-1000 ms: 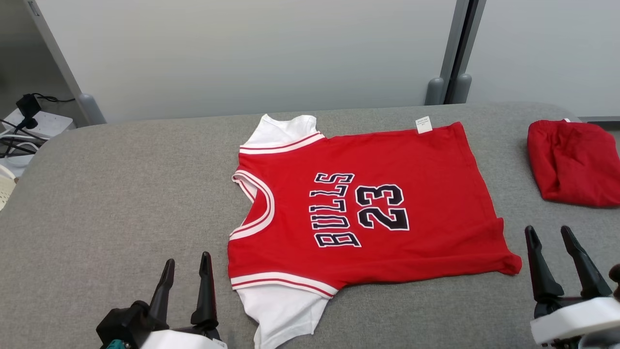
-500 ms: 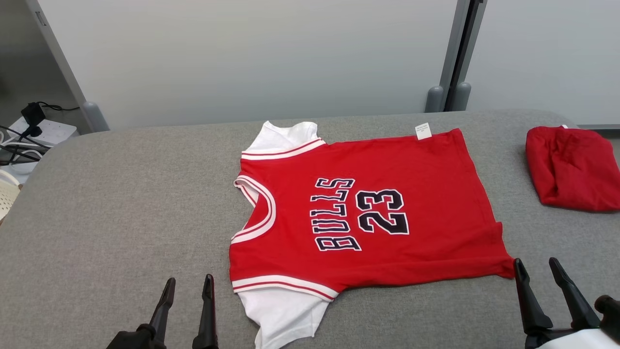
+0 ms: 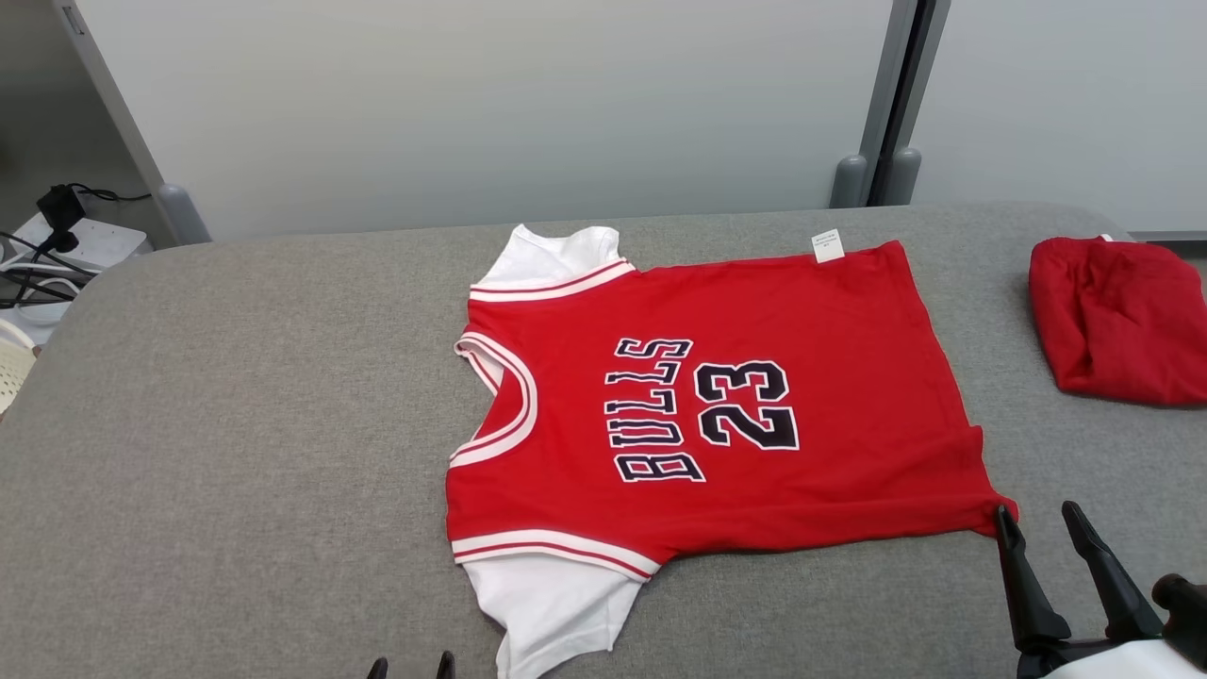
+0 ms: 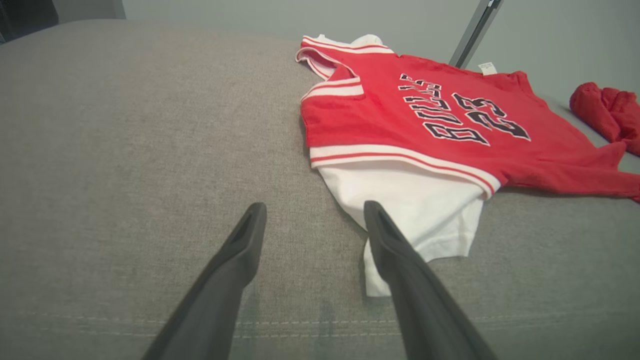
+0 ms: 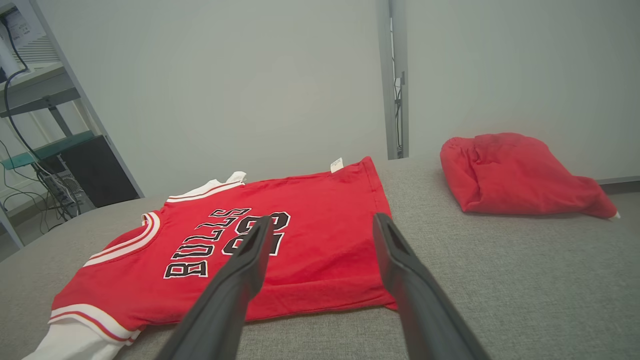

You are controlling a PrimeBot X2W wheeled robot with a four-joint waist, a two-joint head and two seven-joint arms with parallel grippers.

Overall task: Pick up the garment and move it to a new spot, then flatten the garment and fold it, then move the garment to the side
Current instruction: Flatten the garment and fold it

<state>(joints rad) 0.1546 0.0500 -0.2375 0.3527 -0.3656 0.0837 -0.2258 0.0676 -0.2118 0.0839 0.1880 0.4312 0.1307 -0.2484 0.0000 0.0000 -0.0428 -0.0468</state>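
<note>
Jersey: red jersey (image 3: 717,405) with "BULLS 23" on it, spread flat and face up on the grey desk (image 3: 236,396), neck to the robot's left, hem to its right.
Sleeve: white sleeve (image 3: 547,604) poking out from the jersey's near edge, lying flat.
Left pincer: left pincer (image 4: 315,207) spread wide, nothing in it, low over the desk just beside that sleeve.
Right pincer: right pincer (image 3: 1037,512) spread wide and empty, tips right at the jersey's near hem corner. Touching or not, I can't tell.
Tag: white tag (image 3: 827,244) sticking out at the jersey's far hem corner.
Bundle: red bundle (image 3: 1113,316), heaped up, well apart from the jersey, beyond its hem.
</note>
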